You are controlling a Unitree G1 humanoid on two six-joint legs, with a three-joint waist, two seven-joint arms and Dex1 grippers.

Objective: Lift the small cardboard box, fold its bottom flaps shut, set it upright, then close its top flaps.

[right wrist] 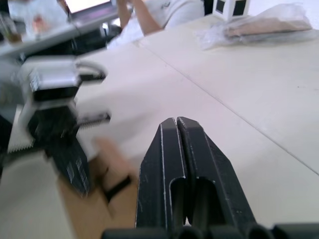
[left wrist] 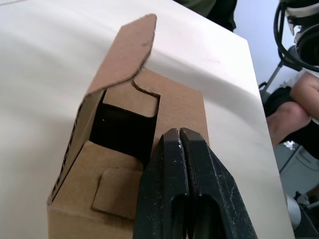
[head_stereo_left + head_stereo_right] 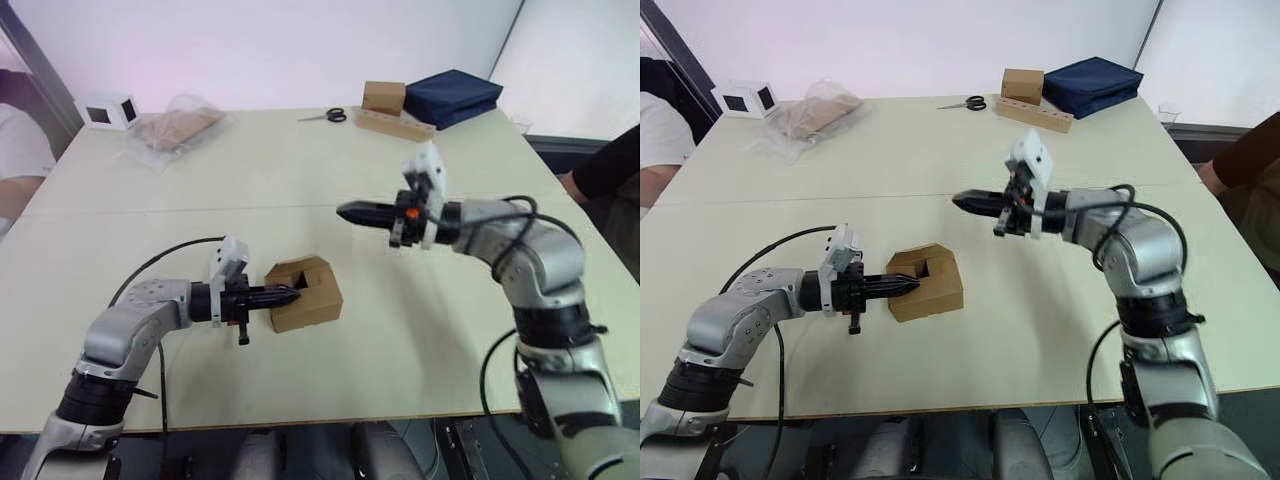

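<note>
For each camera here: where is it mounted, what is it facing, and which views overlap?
Left and right eye views: head stereo pair, looking down over the table; both arms show.
Left wrist view: along the shut left gripper touching the small cardboard box.
Right wrist view: along the shut right gripper toward the left gripper.
Shared: the box appears in all views.

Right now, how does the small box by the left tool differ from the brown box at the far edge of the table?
The small cardboard box lies near the front with flaps partly open, showing a dark gap; the far brown box looks closed. The near one rests on the bare table with the left tool against it; the far one sits on a cardboard strip, untouched. Both are plain brown cardboard.
</note>
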